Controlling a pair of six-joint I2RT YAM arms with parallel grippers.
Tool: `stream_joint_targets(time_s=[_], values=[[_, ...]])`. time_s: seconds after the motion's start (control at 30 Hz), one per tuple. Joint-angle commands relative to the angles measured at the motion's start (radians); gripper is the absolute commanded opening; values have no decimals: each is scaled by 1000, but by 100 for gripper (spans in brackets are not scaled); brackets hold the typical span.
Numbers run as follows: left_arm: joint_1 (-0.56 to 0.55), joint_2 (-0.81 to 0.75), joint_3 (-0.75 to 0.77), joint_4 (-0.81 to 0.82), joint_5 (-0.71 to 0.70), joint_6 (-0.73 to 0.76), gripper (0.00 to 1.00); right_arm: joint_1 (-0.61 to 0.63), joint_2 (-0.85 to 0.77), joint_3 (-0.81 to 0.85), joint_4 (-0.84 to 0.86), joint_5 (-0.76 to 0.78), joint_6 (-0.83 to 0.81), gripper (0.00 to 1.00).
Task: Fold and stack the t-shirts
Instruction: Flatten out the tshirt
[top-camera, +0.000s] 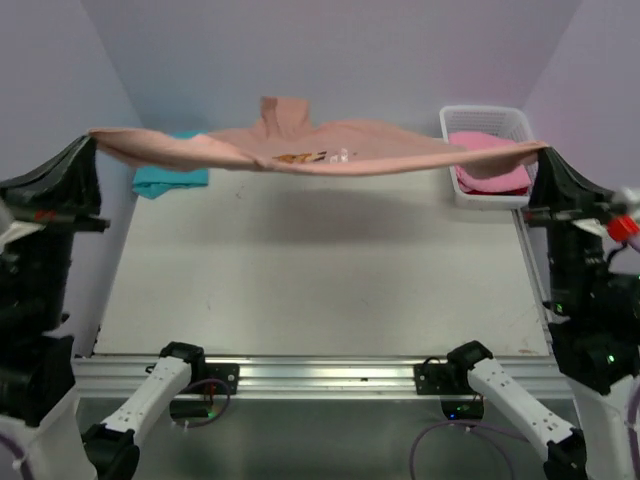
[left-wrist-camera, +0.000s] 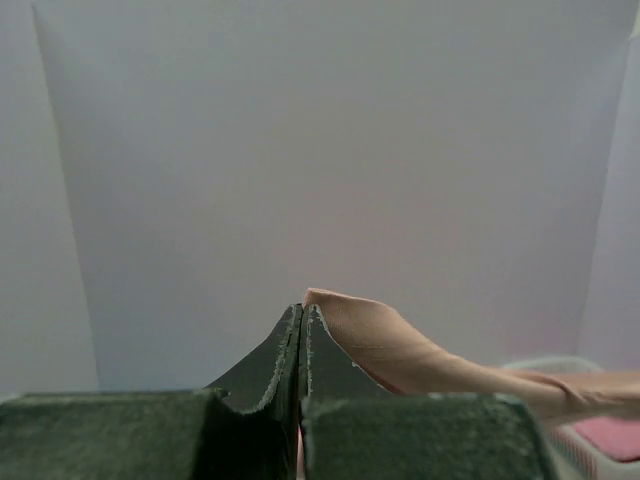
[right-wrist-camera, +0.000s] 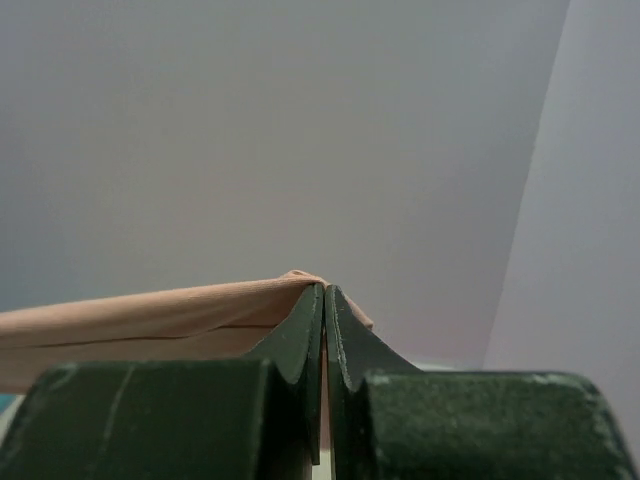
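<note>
Here we go: my left gripper (top-camera: 92, 141) is pressed tight on one end of the dusty salmon-brown cotton t-shirt (top-camera: 330, 152) and my right gripper (top-camera: 543, 151) is pinching the other end. The tee hangs stretched in the air between them, above the far edge of the pale grey table (top-camera: 300, 290), belly sagging a little in the middle, small chest print facing up.

What worries me: in both wrist views I hold only a thin fold of cloth right at my fingertips. Pull my arms any wider and I judge one end could slide out, dropping that side in a heap. Lower it unevenly and it would probably land skewed or wrinkled. The folded teal t-shirt (top-camera: 168, 180) lies at the far left corner, and the bright pink t-shirt (top-camera: 490, 168) sits in the white plastic basket (top-camera: 482, 111) at the far right corner. A sagging hem could drag the teal one or snag the basket rim on the way down.

Pose: both my arms are raised and spread wide, one over each side edge, fingers aimed at the plain back wall (left-wrist-camera: 320, 150)
</note>
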Motion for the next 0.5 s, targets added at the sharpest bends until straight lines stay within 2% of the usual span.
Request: stream_joint_targets(time_s=[0.0,0.17,0.27,0.47], values=[[-3,-20,15,-33,23,-34,0,2,-73,-1,-92,-119,44,0],[0,12,66,-33,63,-62,0,-1,-54,60,-140,-57,51,0],[0,95,141,-30,26,-38,0,0,32,94,-119,38,35,0],[-1,311,150,42,-69,7,0,0,299,134,-21,164,25,0]])
